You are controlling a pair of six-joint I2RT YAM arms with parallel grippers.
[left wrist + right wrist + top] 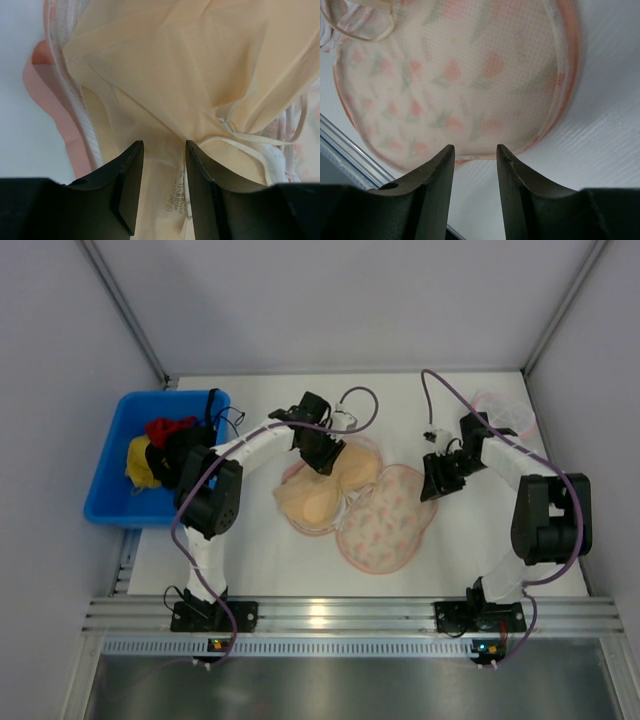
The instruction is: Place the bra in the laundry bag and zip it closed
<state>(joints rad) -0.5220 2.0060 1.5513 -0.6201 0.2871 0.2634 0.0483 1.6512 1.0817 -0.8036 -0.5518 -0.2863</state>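
Note:
The tan-beige bra (330,490) lies mid-table, its cups resting on the open lower half of the laundry bag (385,525), whose printed cream-peach lid lies flipped to the right. My left gripper (326,456) is open at the bra's back edge; in the left wrist view its jaws (164,150) straddle bra fabric (190,75) with a printed care label between them. My right gripper (436,486) is open just right of the bag's upper right edge; in the right wrist view (475,152) the bag's pink rim (470,90) lies just beyond the fingertips.
A blue bin (115,455) with red, yellow and black clothes stands at the left. A small round pink-rimmed white mesh item (505,415) lies at the back right. Grey walls enclose the table; a metal rail runs along the near edge.

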